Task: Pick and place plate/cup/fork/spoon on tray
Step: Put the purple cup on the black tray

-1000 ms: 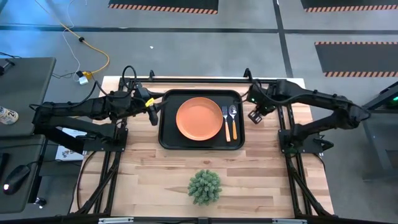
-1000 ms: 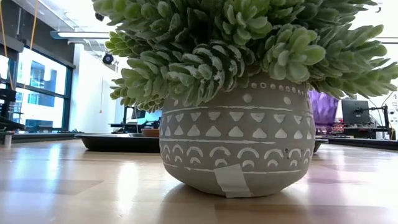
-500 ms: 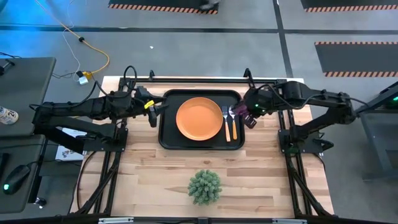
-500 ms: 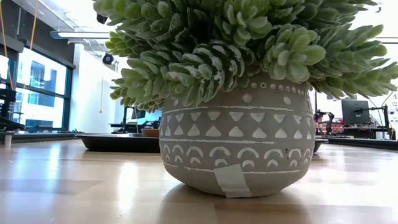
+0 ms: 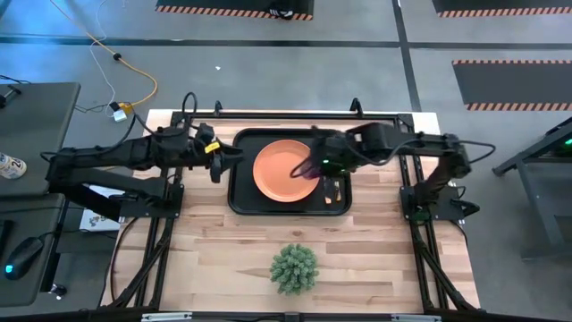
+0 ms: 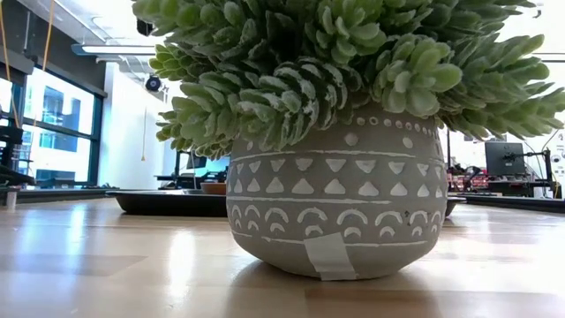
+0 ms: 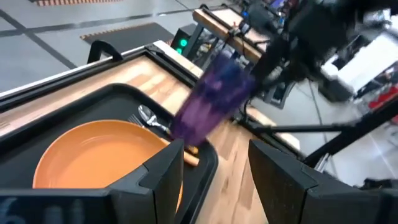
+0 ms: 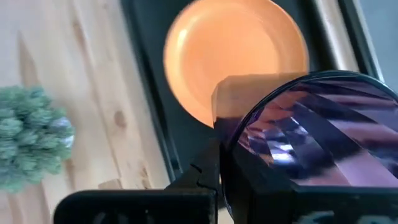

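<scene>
Cup carried over the tray

The cup [image 7: 214, 102] is clenched by the right gripper [image 5: 315, 166], now swung in above the plate [image 5: 284, 170]; only its placement is judged left.

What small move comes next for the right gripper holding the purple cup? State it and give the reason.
Probably lower the translucent purple plastic cup onto the round orange plate. The right gripper holds it tilted above the plate's edge on the black rectangular tray, beside the fork and spoon, so it likely needs righting before release.
</scene>
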Controlling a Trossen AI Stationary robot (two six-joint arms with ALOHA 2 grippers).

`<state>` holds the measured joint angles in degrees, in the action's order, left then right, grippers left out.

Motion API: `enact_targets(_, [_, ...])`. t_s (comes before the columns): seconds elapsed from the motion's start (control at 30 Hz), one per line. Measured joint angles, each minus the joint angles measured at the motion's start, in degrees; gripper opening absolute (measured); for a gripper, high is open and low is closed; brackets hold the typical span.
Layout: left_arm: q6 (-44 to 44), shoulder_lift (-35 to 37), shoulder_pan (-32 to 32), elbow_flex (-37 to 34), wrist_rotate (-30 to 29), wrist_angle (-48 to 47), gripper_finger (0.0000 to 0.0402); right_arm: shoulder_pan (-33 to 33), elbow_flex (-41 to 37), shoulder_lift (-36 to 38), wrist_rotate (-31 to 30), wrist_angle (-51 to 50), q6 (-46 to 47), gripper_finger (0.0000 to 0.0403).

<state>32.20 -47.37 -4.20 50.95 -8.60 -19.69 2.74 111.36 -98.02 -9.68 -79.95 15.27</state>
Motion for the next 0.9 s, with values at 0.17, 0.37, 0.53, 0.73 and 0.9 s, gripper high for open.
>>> enact_targets(0.17, [0.6, -1.2, -3.5, 3.8, 2.7, -3.9, 0.0170, 0.0, 7.5, -7.7, 4.6, -0.2, -6.5, 0.0000])
enact_targets(0.37, [0.7, -6.1, -7.9, 10.8, 6.3, -15.7, 0.0170, 0.0, 15.5, -16.0, 9.0, -3.1, -13.9, 0.0000])
enact_targets(0.53, [-0.7, -10.8, -10.3, 13.9, 12.0, -19.9, 0.0170, 0.0, 21.3, -21.5, 9.7, -3.8, -20.8, 0.0000])
enact_targets(0.73, [-2.1, -15.0, -10.9, 14.1, 16.0, -20.6, 0.0170, 0.8, 22.1, -24.0, 12.9, -0.3, -26.9, 0.0000])
enact_targets(0.9, [-2.4, -17.9, -9.8, 14.1, 16.0, -20.8, 0.0170, 2.0, 21.0, -24.0, 13.2, 1.2, -30.5, 0.0000])
